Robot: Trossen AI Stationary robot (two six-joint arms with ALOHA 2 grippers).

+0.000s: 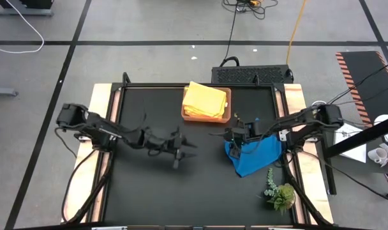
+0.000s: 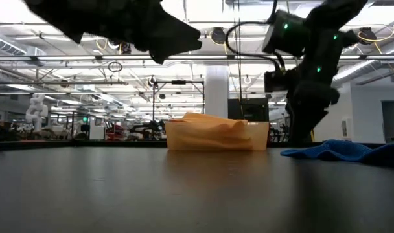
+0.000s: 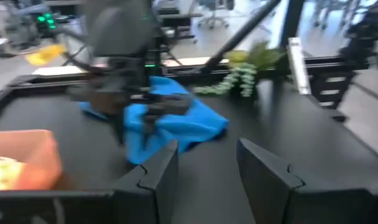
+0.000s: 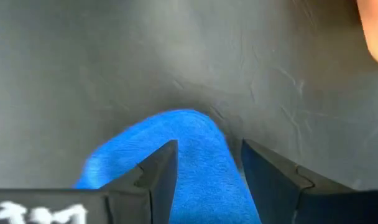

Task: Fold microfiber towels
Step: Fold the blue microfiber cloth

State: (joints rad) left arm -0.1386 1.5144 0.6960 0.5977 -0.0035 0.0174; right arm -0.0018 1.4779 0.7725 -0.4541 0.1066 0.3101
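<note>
A blue towel lies crumpled on the black table, right of the middle; it also shows in the low view. My right gripper hangs over its left end, open and pointing steeply down. The blue towel lies below its fingers. A yellow towel lies folded on top in the orange-brown tray at the far middle. My left gripper hovers open near the table's middle, pointing toward the blue towel, with nothing between its fingers. My right gripper has nothing between its open fingers, which come from above, slanting down. I cannot tell whether the fingers touch the cloth. The towel lies on the table.
A small green plant sprig lies near the table's right front corner, just in front of the blue towel. The tray stands at the far middle. Bare black table spreads at the left and along the near side.
</note>
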